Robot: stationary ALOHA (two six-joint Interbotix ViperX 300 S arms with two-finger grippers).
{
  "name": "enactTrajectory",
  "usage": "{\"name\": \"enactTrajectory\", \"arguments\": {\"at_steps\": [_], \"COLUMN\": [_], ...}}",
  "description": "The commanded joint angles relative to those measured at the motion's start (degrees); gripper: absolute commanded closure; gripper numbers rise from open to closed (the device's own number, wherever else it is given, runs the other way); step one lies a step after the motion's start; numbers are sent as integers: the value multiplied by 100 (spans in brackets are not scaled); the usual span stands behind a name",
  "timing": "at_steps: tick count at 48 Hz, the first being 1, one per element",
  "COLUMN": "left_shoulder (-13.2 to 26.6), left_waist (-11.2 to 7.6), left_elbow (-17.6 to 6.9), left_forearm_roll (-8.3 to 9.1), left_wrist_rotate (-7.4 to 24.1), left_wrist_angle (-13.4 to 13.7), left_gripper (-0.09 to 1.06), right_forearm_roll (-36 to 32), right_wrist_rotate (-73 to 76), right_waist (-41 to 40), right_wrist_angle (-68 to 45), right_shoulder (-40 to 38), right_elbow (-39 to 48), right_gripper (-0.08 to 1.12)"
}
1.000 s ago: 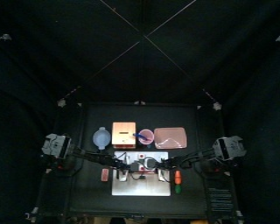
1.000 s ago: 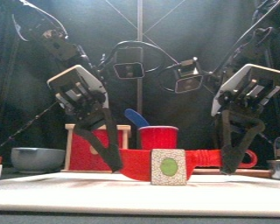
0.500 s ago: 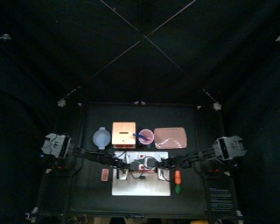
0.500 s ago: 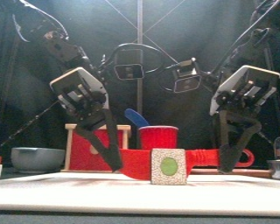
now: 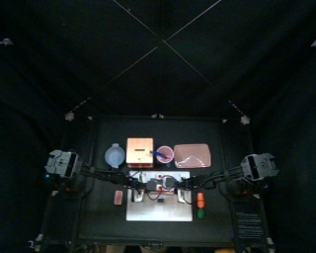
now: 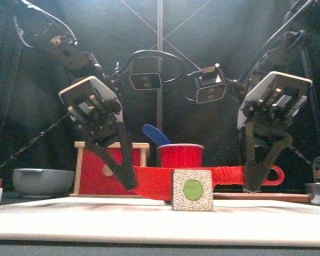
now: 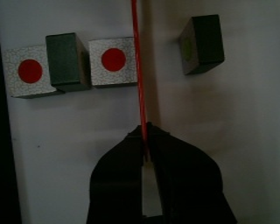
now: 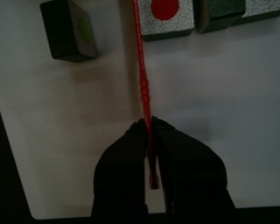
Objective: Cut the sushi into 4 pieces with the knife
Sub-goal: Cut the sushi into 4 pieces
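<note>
White plastic cutting board (image 5: 158, 204) at the table's 6 o'clock. A flat red toy knife (image 6: 234, 178) hangs level over it. The left gripper (image 7: 145, 133) is clamped on one end and the right gripper (image 8: 147, 124) pinches the other. Whether the blade touches the board is unclear.

The toy sushi roll of dark green blocks (image 7: 113, 59) lies on the board in separate pieces on both sides of the blade.

Past the board, from 10 to 2 o'clock:
- blue-grey bowl (image 5: 115, 155)
- pale wooden box (image 5: 139, 151)
- red cup (image 5: 165, 153)
- flat pink tray (image 5: 192, 153)
</note>
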Motion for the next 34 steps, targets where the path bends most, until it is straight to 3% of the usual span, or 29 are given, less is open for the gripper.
{"name": "enactTrajectory", "arguments": {"at_steps": [1, 13, 34], "left_shoulder": [-176, -325, -686], "left_waist": [-35, -44, -35], "left_elbow": [-114, -237, -237], "left_forearm_roll": [-18, -9, -9], "left_wrist_rotate": [0, 18, 9], "left_wrist_angle": [35, 53, 9], "left_gripper": [42, 32, 32], "right_forearm_roll": [26, -9, 44], "right_wrist_rotate": [9, 9, 18], "right_waist": [62, 70, 35], "right_wrist_angle": [97, 229, 729], "right_shoulder": [-237, -325, -1063], "right_elbow": [-79, -123, -9], "right_gripper": [90, 90, 90]}}
